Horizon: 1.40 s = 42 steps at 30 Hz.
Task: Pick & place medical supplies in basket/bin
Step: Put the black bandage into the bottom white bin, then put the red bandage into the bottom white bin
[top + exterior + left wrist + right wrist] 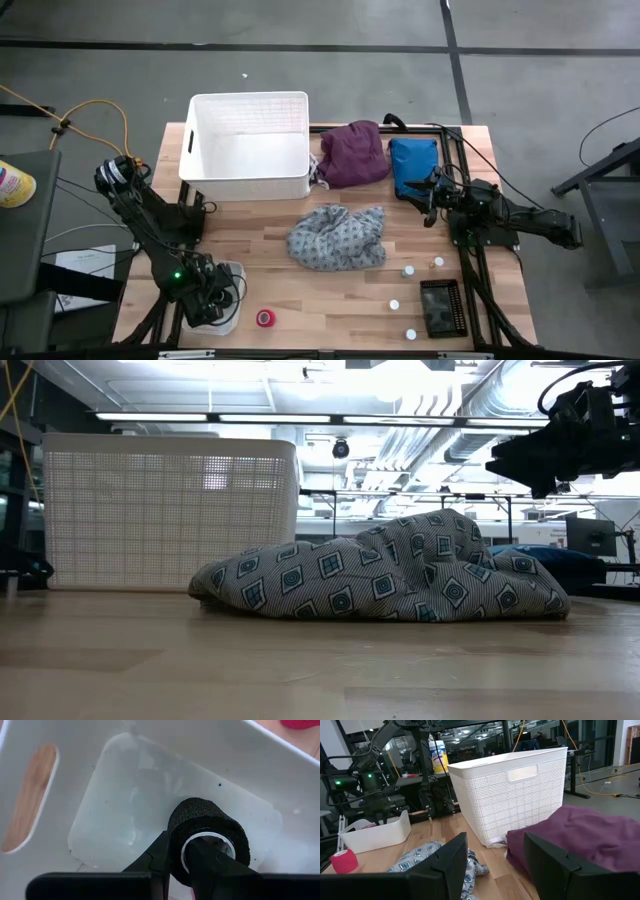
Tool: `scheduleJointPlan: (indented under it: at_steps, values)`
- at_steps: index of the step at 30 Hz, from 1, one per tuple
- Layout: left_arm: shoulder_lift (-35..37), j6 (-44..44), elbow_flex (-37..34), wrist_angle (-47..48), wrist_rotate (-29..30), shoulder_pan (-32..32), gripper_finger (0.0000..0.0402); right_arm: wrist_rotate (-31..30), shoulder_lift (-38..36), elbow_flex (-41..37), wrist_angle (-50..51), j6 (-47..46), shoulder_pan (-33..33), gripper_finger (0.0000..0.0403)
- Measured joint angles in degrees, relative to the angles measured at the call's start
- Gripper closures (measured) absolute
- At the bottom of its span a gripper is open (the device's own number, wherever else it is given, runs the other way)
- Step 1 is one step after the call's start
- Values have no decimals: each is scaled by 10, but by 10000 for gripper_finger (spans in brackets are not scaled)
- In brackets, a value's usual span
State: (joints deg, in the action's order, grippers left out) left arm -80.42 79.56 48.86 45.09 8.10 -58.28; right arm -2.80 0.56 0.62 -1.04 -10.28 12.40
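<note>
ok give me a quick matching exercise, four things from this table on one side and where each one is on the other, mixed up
Things:
1. black tape roll
2. red tape roll
3. purple cloth
4. grey patterned cloth

Places:
A. on bare wood at the table's front edge
B. mid-table, in front of the white basket
C. pinched by the left hand inside a small white tray
D. between the white basket and a blue cloth

Pairs: 1-C, 2-A, 3-D, 4-B
</note>
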Motion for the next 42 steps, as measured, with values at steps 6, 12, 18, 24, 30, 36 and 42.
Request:
scheduleJointPlan:
  at_steps: [6,12,18,24,30,36,42]
  values:
    - [0,0,0,0,0,0,355,0,0,0,0,0,0,221]
    - [0,0,0,0,0,0,320,0,0,0,0,0,0,221]
    - [2,-3,0,0,0,0,284,0,0,0,0,0,0,221]
    - [35,-11,0,4,3,1,276,0,0,0,0,0,0,221]
    - [84,-16,0,32,21,1,275,0,0,0,0,0,0,221]
    - [92,-16,0,40,27,1,275,0,0,0,0,0,0,221]
    - [92,-40,0,36,43,1,275,0,0,0,0,0,0,221]
